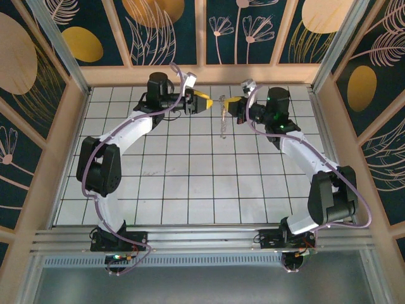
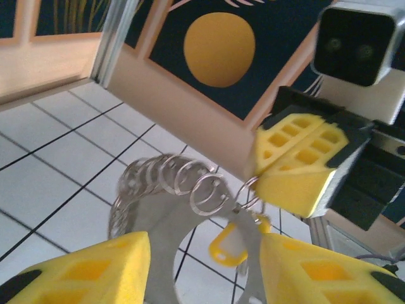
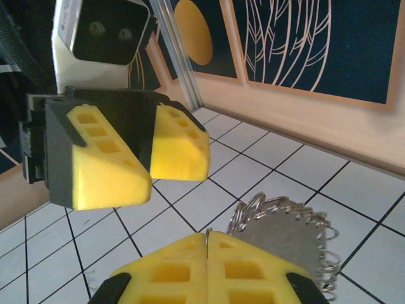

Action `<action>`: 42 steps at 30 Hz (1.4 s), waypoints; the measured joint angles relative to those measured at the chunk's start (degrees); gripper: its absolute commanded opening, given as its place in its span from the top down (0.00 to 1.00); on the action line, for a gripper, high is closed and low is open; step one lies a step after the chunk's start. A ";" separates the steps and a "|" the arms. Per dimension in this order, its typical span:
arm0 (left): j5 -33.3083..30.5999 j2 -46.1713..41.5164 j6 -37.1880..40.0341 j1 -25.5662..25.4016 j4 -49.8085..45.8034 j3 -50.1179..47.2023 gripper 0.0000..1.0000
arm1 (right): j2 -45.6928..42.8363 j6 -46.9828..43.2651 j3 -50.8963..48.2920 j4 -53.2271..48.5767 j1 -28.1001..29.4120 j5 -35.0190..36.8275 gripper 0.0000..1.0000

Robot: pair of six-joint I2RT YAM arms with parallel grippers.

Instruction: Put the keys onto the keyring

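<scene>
Over the white tiled table [image 1: 190, 183], the right gripper [image 3: 207, 244] has its yellow pads pressed flat together, with one thin wire loop of the keyring [image 3: 285, 235] pinched in the seam at the tips. The rest of the keyring hangs below and just beyond those tips: a bunch of silver wire rings fanned round the edge of a flat grey metal plate. I can't tell whether its lower end reaches the tiles. The left gripper [image 1: 202, 101] faces the right gripper tip to tip, close but apart, with its pads part-way open and nothing between them. From its own wrist the ring bunch sits just ahead of the fingertips, in line with the gap. The key [image 2: 228, 244], known by its yellow tag, dangles under the rings toward the right side of that gap. The blade is not clear against the plate, and I cannot tell whether it is threaded on.
</scene>
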 measured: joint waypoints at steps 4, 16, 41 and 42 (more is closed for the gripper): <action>0.42 0.00 -0.20 -1.22 1.64 0.46 0.57 | 0.00 2.19 -0.70 2.21 -0.20 -1.75 1.00; 3.72 -1.03 0.50 -2.08 2.34 -1.57 0.60 | 0.00 6.08 -2.21 5.79 -0.20 -4.24 1.00; 8.98 -1.11 -1.51 -2.60 8.09 -2.19 0.58 | 0.22 8.90 -2.25 8.07 -0.20 -10.40 1.00; 9.01 -1.11 -1.51 -2.75 8.09 -2.19 0.58 | 0.22 8.98 -2.25 8.35 -0.20 -10.43 1.00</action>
